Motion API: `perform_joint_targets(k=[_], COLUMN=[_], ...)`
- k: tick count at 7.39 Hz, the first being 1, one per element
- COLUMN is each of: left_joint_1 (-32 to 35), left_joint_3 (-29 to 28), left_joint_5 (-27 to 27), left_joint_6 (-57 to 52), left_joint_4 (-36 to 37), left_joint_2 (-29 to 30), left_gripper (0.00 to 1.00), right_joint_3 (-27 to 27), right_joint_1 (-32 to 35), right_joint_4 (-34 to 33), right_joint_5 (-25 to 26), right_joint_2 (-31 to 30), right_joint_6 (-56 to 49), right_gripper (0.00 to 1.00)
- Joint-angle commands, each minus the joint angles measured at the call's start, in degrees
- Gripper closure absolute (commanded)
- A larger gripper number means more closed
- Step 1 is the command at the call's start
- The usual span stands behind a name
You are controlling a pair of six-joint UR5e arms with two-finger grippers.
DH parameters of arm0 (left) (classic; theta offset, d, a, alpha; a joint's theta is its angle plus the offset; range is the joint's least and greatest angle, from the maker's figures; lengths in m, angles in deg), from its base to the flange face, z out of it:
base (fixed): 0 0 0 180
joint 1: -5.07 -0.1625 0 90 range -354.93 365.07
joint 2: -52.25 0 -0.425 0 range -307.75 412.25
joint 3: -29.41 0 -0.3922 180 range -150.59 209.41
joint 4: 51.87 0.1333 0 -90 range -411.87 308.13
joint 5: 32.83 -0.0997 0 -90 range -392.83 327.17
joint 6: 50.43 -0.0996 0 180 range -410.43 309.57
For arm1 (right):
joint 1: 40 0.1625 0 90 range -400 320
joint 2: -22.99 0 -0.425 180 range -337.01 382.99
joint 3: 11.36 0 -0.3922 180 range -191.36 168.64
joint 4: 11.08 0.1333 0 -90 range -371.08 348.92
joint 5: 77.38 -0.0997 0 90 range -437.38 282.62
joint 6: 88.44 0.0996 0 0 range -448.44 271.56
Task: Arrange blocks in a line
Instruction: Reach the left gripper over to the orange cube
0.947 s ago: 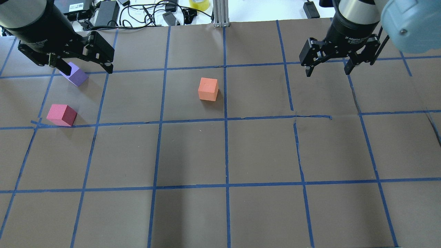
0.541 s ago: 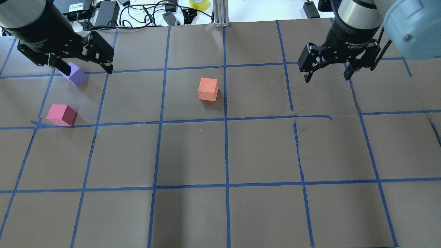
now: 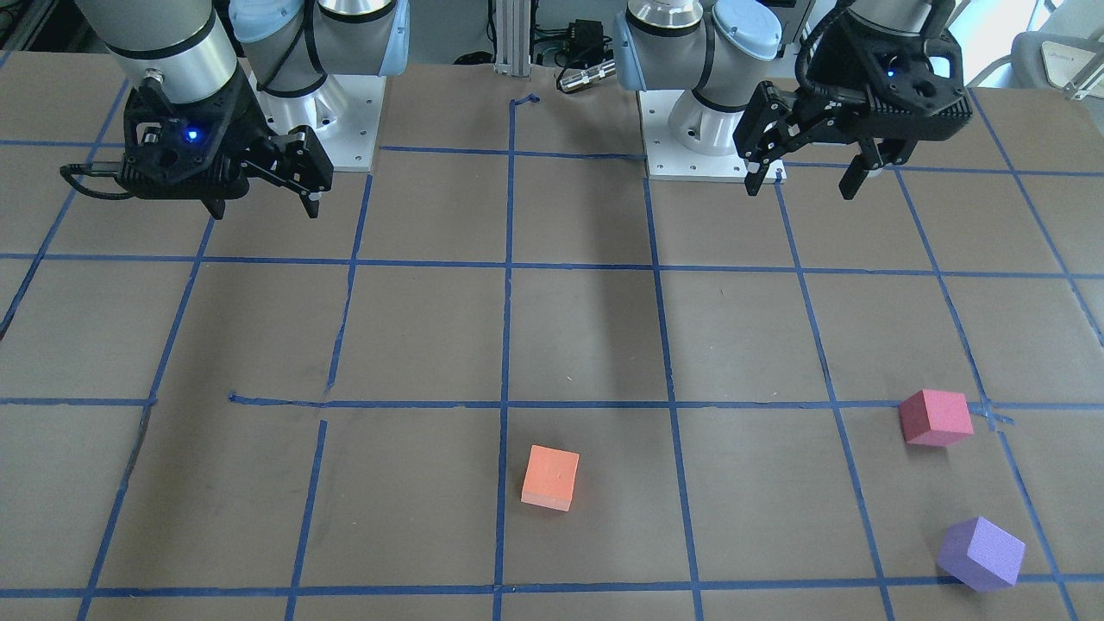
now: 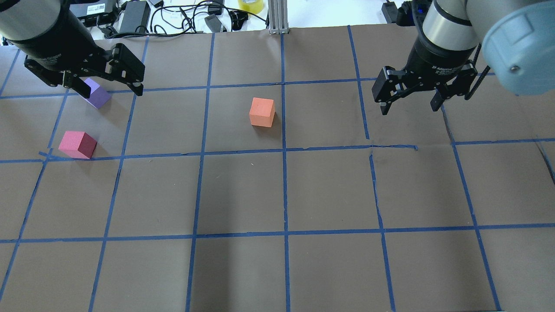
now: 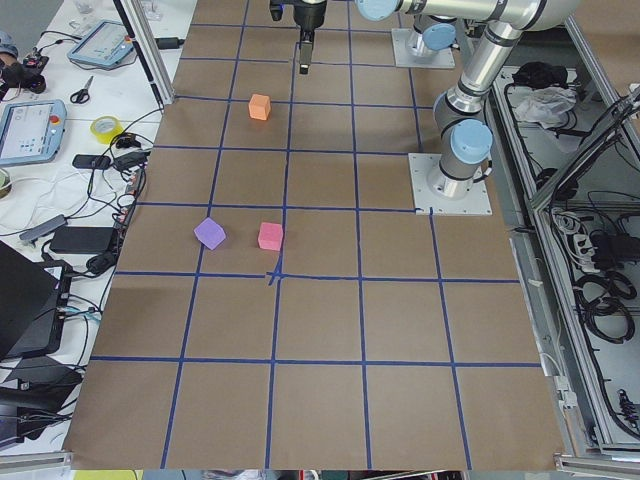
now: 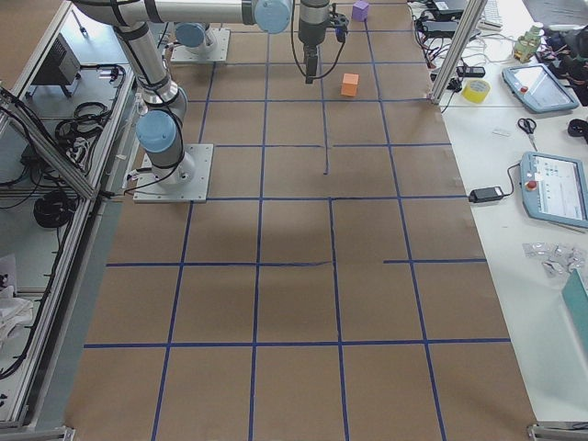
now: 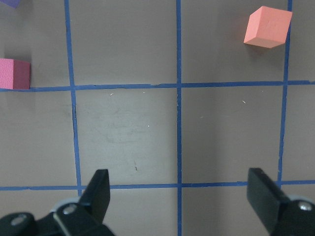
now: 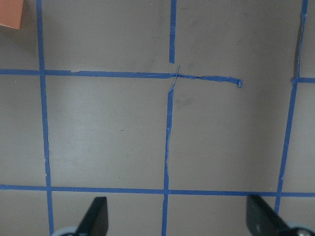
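Overhead exterior: pincers [image 4: 106, 89] [image 4: 409, 109] wide apart, empty.

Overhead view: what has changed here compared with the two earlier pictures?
The right end effector moved down and slightly left in this view, and it is open and empty as before. Nothing was grasped or released. The left end effector hardly moved. The orange block, red block and purple block stayed in place.

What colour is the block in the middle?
It's an orange block, clearest in the overhead view.
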Motion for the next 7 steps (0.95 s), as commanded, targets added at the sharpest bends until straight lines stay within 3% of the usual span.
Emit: perform_joint_targets(k=[1, 4, 6, 7], left_joint_1=[-0.52, -2.10, -1.50, 1.03], left_joint_3=[0.06, -1.08, -0.83, -0.64], left_joint_5=[0.09, -2.19, 6.11, 6.15], left_joint_6=[-0.09, 0.17, 3.93, 4.91], left_joint_4=[2.81, 4.41, 8.98, 12.03], left_joint_2=[0.05, 2.83, 9.76, 14.58], left_gripper=[0.00, 0.00, 0.00, 0.00], right_joint_3=[-0.05, -0.05, -0.05, -0.05], right_joint_1=[0.02, 0.02, 0.02, 0.02], right_joint_4=[-0.26, -0.26, -0.26, -0.34], right_joint_5=[0.06, 0.14, 0.23, 0.14], right_joint_2=[0.01, 0.01, 0.01, 0.01], right_joint_6=[0.06, 0.06, 0.06, 0.06], right_gripper=[0.00, 0.00, 0.00, 0.00])
